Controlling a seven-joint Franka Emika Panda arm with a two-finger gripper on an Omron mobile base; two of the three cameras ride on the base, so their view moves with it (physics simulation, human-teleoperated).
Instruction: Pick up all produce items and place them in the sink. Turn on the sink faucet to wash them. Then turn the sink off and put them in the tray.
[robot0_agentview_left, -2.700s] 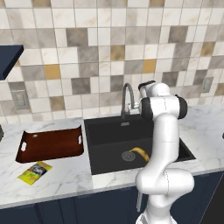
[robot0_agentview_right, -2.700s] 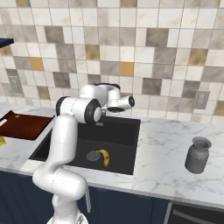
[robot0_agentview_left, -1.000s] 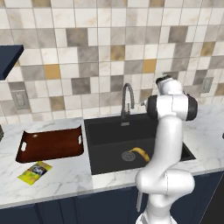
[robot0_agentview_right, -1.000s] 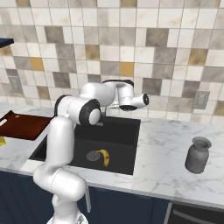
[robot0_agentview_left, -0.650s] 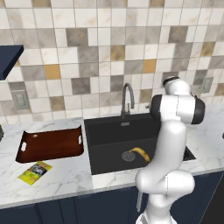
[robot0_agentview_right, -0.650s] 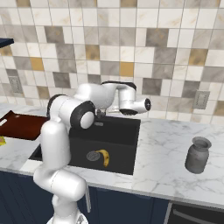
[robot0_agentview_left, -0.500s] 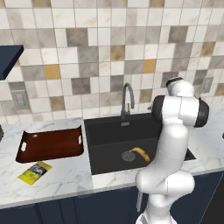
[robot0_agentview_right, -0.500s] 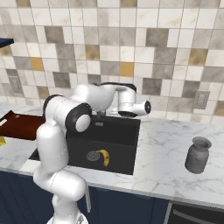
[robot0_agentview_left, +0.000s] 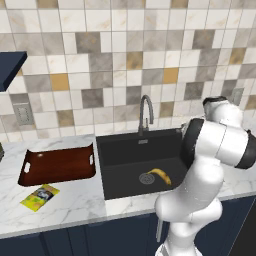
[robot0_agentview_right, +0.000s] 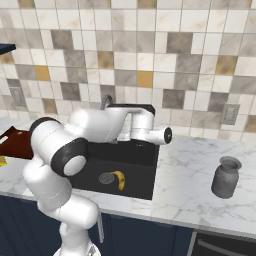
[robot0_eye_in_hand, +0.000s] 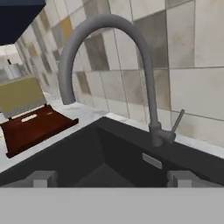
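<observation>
- Banana-like produce item (robot0_agentview_left: 161, 175) lies on the floor of the black sink (robot0_agentview_left: 120, 146), just beside the round drain (robot0_agentview_left: 146, 178), so the placing step looks done (only one produce item seen).
- Step in hand, as I judge it: getting to the sink faucet (robot0_eye_in_hand: 109, 65) to turn the water on; no water visible.
- Gripper (robot0_eye_in_hand: 111, 178) is spread wide and holds nothing; its tips frame the faucet base in the hand view.
- Small lever (robot0_eye_in_hand: 177, 120) sticks up and away from the faucet base at a tilt; next move probably calls for closing in and nudging that lever, with care because it's thin.
- Produce item's long axis runs roughly from the drain toward the sink's front-right corner in the left base view; slight curve, which end is the stem I cannot tell.
- Faucet spout arches over the basin, mouth pointing down.
- Tray (robot0_agentview_left: 55, 172) sits on the marble counter just left of the sink, with nothing in it.
</observation>
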